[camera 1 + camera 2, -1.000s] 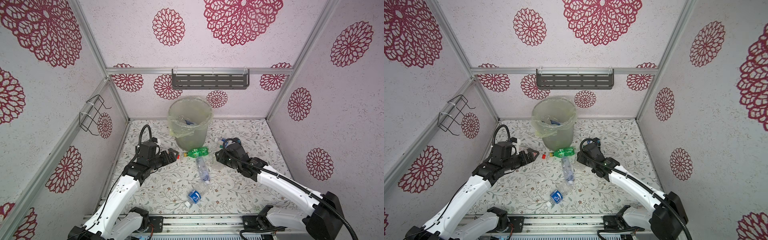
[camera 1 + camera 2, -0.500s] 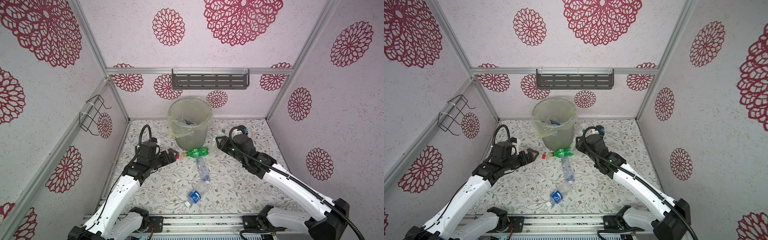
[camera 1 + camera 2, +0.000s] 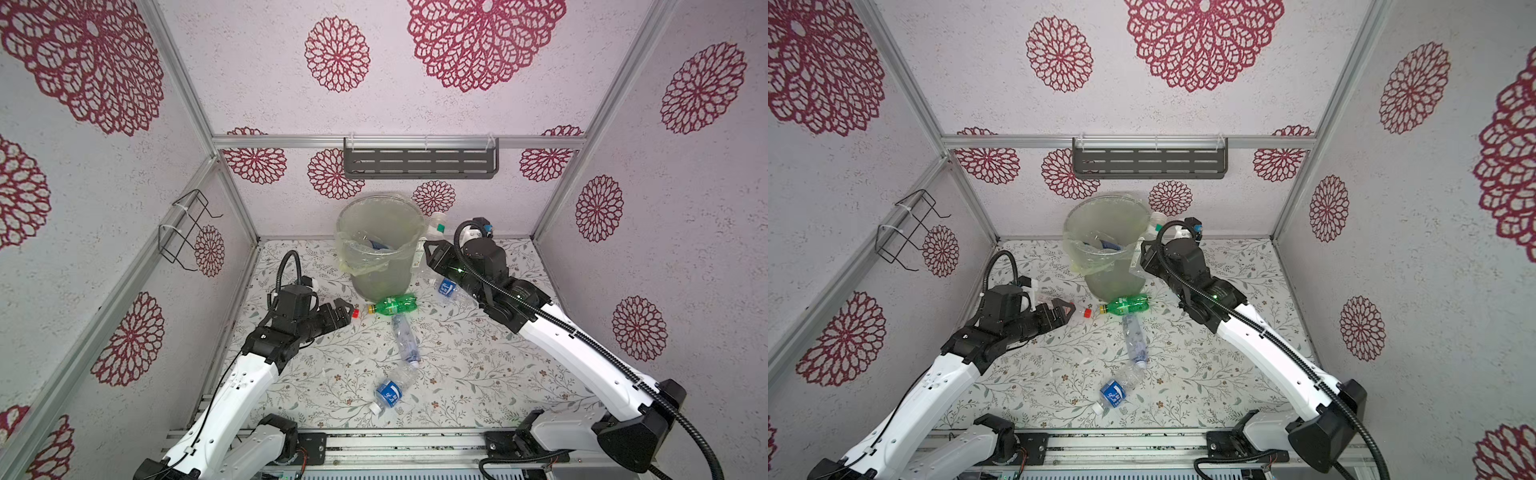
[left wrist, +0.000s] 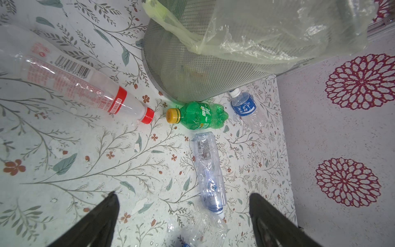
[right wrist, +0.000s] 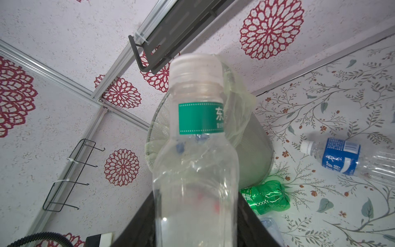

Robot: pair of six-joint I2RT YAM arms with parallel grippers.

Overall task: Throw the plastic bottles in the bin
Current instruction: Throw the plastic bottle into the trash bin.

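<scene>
While the right pincer (image 5: 196,197) is clamped round the lower body of a clear white-capped bottle (image 5: 195,149), cap upward, that bottle hangs just beside the rim of the bin (image 3: 380,278), not yet over its mouth. It looks empty, so it should be light and thin-walled, apt to dent under a squeeze and slick enough to slide. The wide body seems a safer hold than the neck. Over on the other side, the left pincer (image 3: 341,310) gapes wide, holding nothing, near the red-capped bottle (image 4: 70,83). Lying on the table (image 3: 478,374) are a green bottle (image 4: 201,116) at the bin's foot, a crumpled clear bottle (image 4: 208,169), a blue-labelled bottle (image 4: 245,107) beside the bin, and a second blue-labelled bottle (image 3: 390,390) near the front.
</scene>
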